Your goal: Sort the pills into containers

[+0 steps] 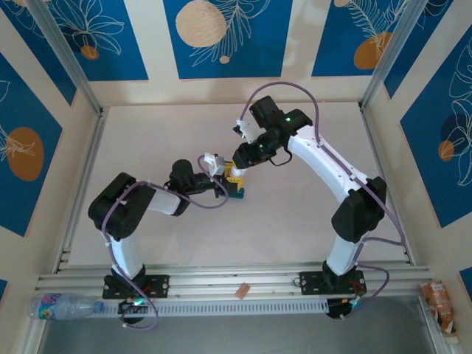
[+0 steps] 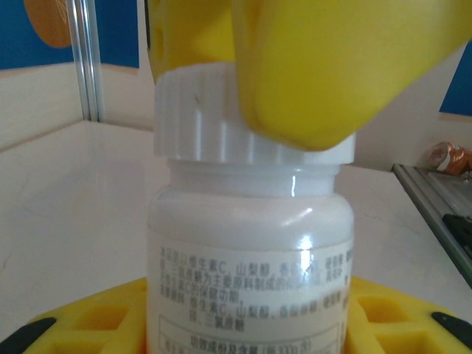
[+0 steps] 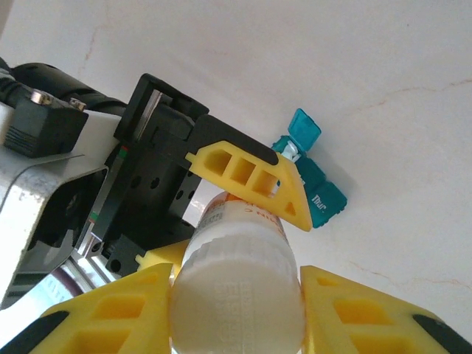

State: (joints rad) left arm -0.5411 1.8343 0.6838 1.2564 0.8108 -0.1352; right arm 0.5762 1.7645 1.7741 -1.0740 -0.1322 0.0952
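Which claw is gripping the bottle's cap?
The right claw, shut on the white ribbed cap; the left claw holds the bottle's body below it.

can't read blurry label print (image 2: 251,284) on bottle (image 2: 251,221) or see its btm, cut off by edge. see containers (image 3: 321,195) only partly, behind left gripper (image 3: 236,232).

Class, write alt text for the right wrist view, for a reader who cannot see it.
The right pincer clamps the ribbed cap of a white bottle, whose body the left pincer grips from the far side. Beyond them, a teal strip of containers lies on the pale table, one lid standing open.
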